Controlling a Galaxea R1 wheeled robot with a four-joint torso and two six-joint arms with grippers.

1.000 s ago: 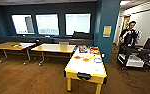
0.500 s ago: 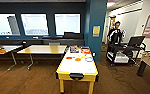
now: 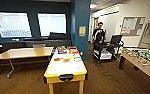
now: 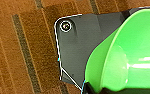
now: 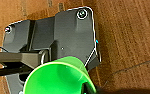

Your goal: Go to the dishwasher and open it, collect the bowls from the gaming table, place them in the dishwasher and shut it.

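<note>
The gaming table (image 3: 66,68), cream-topped with yellow edges, stands ahead on the floor. On its far half lie small bright bowls: an orange-red one (image 3: 57,59), an orange one (image 3: 66,60) and a blue-rimmed one (image 3: 77,59). In the left wrist view a green bowl (image 4: 131,57) looms large, and my left gripper (image 4: 91,88) meets its rim as a dark shape. Another close green bowl (image 5: 58,77) sits in the right wrist view, with my right gripper (image 5: 89,87) dark over its rim. The dishwasher is out of view.
A football table (image 3: 143,60) with a green field stands at the right. A person (image 3: 99,32) stands behind a dark cart (image 3: 107,50) in the corridor. A teal pillar (image 3: 80,25) rises behind the gaming table, and a wooden table (image 3: 21,53) lies to its left.
The whole head picture has slid left, so the camera has swung to the right. The football table has come into view at the right.
</note>
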